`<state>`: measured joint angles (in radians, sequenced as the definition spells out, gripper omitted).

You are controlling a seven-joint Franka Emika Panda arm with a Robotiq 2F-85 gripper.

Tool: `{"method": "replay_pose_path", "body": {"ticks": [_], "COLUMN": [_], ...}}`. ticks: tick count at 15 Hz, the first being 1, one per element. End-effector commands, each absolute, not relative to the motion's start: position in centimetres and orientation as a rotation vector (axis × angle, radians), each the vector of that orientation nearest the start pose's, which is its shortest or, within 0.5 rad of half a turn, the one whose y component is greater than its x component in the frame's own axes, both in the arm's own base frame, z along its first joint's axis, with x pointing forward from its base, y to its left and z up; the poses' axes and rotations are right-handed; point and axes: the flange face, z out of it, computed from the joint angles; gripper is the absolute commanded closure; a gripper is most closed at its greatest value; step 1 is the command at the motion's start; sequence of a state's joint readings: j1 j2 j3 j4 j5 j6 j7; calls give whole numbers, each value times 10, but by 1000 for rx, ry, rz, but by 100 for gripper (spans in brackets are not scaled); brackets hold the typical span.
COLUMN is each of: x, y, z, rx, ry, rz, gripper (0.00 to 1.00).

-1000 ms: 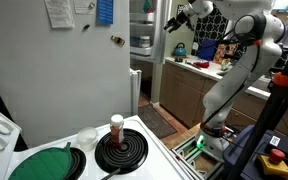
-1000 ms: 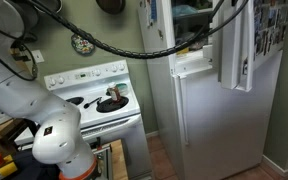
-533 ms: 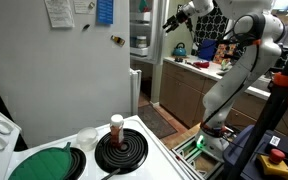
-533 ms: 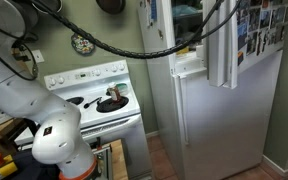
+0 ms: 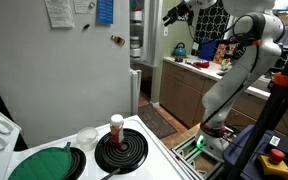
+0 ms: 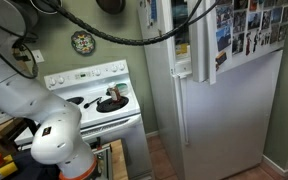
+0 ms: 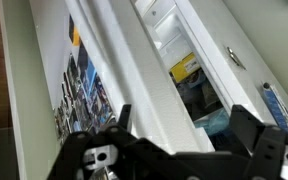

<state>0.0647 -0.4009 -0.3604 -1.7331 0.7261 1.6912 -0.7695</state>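
Observation:
My gripper is high up at the top of the white fridge, against the upper freezer door. In the wrist view its two black fingers stand wide apart, with the white edge of the freezer door running between them. They hold nothing. The door's outer face carries many photos. Inside the freezer, shelves with a yellow box and bluish bags show through the gap. In an exterior view the photo-covered door stands partly ajar above the closed lower door.
A white stove with a dark spoon stands beside the fridge. On its burners sit a white-capped bottle and a green lid. A kitchen counter with a kettle and clutter lies behind my arm.
The freezer door has swung further toward the fridge body, narrowing the gap. My gripper has moved with it toward the fridge.

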Motion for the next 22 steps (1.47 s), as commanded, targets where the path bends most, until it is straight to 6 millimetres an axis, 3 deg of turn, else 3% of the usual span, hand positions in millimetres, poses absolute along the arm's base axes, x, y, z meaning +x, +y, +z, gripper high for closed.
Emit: {"method": "replay_pose_path", "body": {"ticks": [1, 3, 4, 6, 9, 16, 22], "x": [390, 374, 390, 378, 376, 456, 494], "y": [-125, -139, -130, -138, -139, -87, -44], "z": [804, 826, 813, 827, 829, 798, 781], "rx": [-2336, -2394, -2346, -2368, -2376, -2150, -1946], "ry": [-677, -690, -656, -659, -663, -942, -1018], "rz": [-928, -995, -970, -1011, -1016, -1081, -1097], "gripper": [0, 0, 0, 0, 0, 0, 0]}}
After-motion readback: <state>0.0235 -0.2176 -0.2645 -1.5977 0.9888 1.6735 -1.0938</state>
